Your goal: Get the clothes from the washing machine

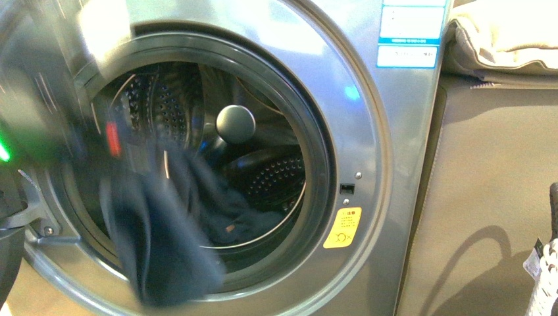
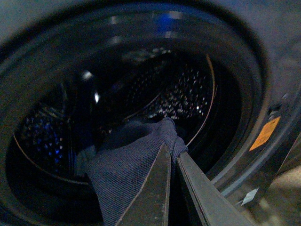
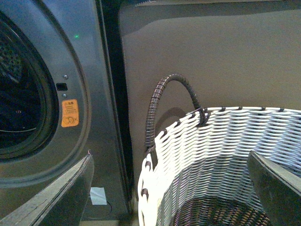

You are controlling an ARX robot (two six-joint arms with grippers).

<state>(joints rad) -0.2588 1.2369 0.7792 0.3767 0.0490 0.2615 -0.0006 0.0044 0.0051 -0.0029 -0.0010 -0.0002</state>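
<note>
Blurred at the near left edge of the front view, the left arm (image 1: 33, 118) reaches toward the open mouth of the washing machine (image 1: 375, 145). The dark blue clothes (image 1: 161, 250) hang limp below it, over the lower rim of the door opening (more dark fabric lies further back on the floor of the drum (image 1: 276, 174)). Seen from the left wrist, the left pincer (image 2: 173, 149) is pressed together on a bunched fold of the clothes, its two fingers (image 2: 155, 188) nearly parallel and pointing into the drum. The right pincer (image 3: 170, 154) hangs with its fingers wide apart, holding nothing, above the white woven basket (image 3: 225, 141). That basket stands just beside the machine's front, near the orange sticker (image 3: 69, 113). A dark handle (image 3: 157, 99) arches up from the basket's rim
</note>
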